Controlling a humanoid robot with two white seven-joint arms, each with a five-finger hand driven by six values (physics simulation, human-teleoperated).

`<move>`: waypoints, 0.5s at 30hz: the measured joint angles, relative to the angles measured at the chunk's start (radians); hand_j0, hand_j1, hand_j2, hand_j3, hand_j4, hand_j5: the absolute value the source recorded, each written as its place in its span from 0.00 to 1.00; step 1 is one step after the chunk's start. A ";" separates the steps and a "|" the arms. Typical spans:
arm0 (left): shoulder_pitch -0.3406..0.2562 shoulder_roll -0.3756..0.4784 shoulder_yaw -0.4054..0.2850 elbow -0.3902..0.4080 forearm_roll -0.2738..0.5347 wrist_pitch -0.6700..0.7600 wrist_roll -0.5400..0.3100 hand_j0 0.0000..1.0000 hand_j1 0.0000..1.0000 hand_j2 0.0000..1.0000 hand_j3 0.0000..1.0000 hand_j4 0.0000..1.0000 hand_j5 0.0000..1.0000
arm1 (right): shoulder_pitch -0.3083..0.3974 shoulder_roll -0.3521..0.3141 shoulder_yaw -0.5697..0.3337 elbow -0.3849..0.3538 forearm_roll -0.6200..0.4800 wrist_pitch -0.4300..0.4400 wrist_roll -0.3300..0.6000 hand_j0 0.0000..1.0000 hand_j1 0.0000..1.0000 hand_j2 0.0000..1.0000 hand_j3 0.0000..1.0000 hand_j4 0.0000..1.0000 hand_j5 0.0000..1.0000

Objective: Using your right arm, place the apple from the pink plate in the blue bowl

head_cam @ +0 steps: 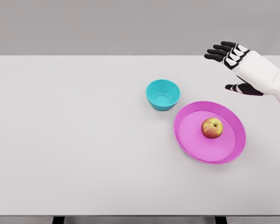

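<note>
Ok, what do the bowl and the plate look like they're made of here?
The blue bowl looks like smooth moulded plastic: uniform turquoise with a soft sheen inside. The pink plate seems the same, flat even magenta with a thin raised rim and no pattern. Both are simulator renders, so glazed ceramic can't be ruled out.

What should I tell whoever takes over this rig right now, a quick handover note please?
Right hand: open, empty, above the table's far right, behind the plate.
Left arm: not in view.
Apple: on the pink plate, untouched.
Bowl: empty, just left of and behind the plate.
Done: nothing yet.
Left: bring the right hand to the apple, grasp it, lift it, release it into the bowl.
</note>
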 measured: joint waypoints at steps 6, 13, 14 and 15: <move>0.000 0.000 0.000 0.000 0.000 0.000 0.000 1.00 1.00 1.00 1.00 1.00 1.00 | 0.067 -0.034 -0.029 0.010 -0.004 0.000 -0.002 1.00 1.00 1.00 1.00 1.00 1.00; 0.000 0.000 0.000 0.000 0.000 0.000 0.000 1.00 1.00 1.00 1.00 1.00 1.00 | 0.098 -0.091 -0.123 -0.050 -0.010 -0.001 0.325 1.00 1.00 1.00 1.00 1.00 1.00; 0.000 0.000 0.000 0.000 0.000 0.000 0.000 1.00 1.00 1.00 1.00 1.00 1.00 | 0.100 -0.098 -0.143 -0.067 -0.012 -0.001 0.409 1.00 1.00 1.00 1.00 1.00 1.00; 0.000 0.000 0.000 0.000 0.000 0.000 0.000 1.00 1.00 1.00 1.00 1.00 1.00 | 0.100 -0.103 -0.159 -0.084 -0.019 -0.001 0.486 1.00 1.00 1.00 1.00 1.00 1.00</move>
